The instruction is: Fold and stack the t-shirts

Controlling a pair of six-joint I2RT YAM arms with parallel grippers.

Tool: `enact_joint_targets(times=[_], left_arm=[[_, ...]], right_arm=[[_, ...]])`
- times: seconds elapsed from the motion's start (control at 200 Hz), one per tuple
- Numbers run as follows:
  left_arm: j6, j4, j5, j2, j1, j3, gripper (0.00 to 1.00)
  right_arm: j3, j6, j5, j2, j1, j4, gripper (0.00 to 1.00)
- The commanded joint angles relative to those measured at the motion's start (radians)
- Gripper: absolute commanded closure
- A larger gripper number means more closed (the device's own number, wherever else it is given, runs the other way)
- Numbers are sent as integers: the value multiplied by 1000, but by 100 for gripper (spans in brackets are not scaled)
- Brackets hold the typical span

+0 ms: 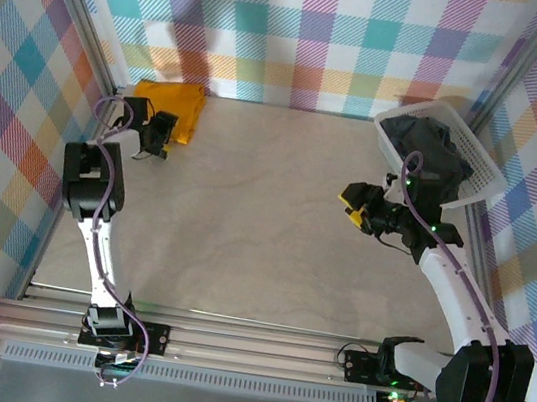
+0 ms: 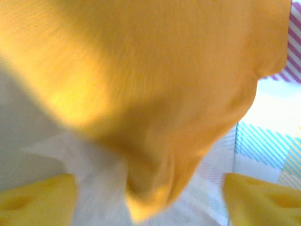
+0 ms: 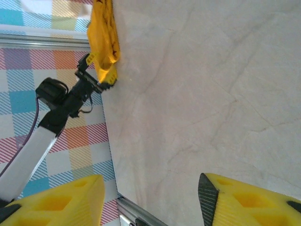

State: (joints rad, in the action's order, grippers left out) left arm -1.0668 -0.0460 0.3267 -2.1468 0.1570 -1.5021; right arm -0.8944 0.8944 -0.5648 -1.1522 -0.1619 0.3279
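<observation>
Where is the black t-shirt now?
Top view: the black t-shirt lies in the white basket at the far right corner, beyond the right pincer.

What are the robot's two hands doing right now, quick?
Left gripper: open wide; the orange t-shirt hangs just in front, not pinched.
Right gripper: open, holding nothing.

I count two t-shirts: one orange t-shirt (image 1: 169,108) and one black t-shirt (image 1: 424,143). There's one white basket (image 1: 481,164) and one bench (image 1: 265,221). I've got two arms, the left arm (image 1: 101,237) and the right arm (image 1: 453,284), with two hands, the left hand (image 1: 160,134) and the right hand (image 1: 354,206).
</observation>
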Motion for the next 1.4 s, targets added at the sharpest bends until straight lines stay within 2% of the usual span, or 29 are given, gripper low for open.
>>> enact_joint_targets(times=[0.0,0.01,0.02,0.075,0.11,0.205,0.325,0.465,0.525,0.565,0.62,0.72,0.795,0.87,0.935,0.995,1.14,1.2,1.3,1.395], left_arm=[[151,-104,-146,300,-49,80,0],[165,-119,-172,325,-57,88,0],[177,-136,-200,352,-66,92,0],[251,-209,-363,479,-130,111,0],[310,-219,-422,533,-167,116,0],[373,-295,-476,615,-221,105,0],[370,-362,-530,736,-241,152,0],[404,-471,-704,902,-327,212,0],[411,-553,-777,946,-360,233,0],[434,-576,-808,982,-373,275,0],[514,-537,-812,1052,-375,384,0],[755,-350,-816,1181,-377,653,0],[848,-248,-837,1250,-376,833,0],[929,-9,-787,1304,-375,1007,0],[942,167,-766,1285,-361,1115,0],[940,242,-758,1199,-341,1139,0],[929,464,-723,927,-305,1120,0],[942,482,-701,834,-280,1067,0],[975,563,-664,724,-247,1010,0],[995,685,-617,651,-215,1019,0]], right_arm=[[-46,-12,16,56,2,-143,8],[-48,-10,20,59,2,-149,2],[-51,-10,25,60,2,-154,0],[-80,-4,41,60,2,-152,0],[-98,4,53,56,2,-151,0],[-144,36,103,47,1,-115,0],[-225,3,161,26,2,3,0],[-314,-101,211,1,1,129,0],[-350,-153,280,-4,2,207,0],[-356,-180,368,0,1,253,0],[-321,-209,492,24,2,262,0],[-72,-330,729,126,2,54,0],[120,-524,885,195,1,-102,0],[264,-696,971,216,5,-265,0],[359,-775,983,189,30,-401,0],[397,-772,984,123,58,-465,0],[415,-755,931,-80,89,-655,0],[402,-770,893,-161,88,-739,0],[398,-807,882,-257,90,-860,0],[431,-823,819,-313,111,-1005,0]])
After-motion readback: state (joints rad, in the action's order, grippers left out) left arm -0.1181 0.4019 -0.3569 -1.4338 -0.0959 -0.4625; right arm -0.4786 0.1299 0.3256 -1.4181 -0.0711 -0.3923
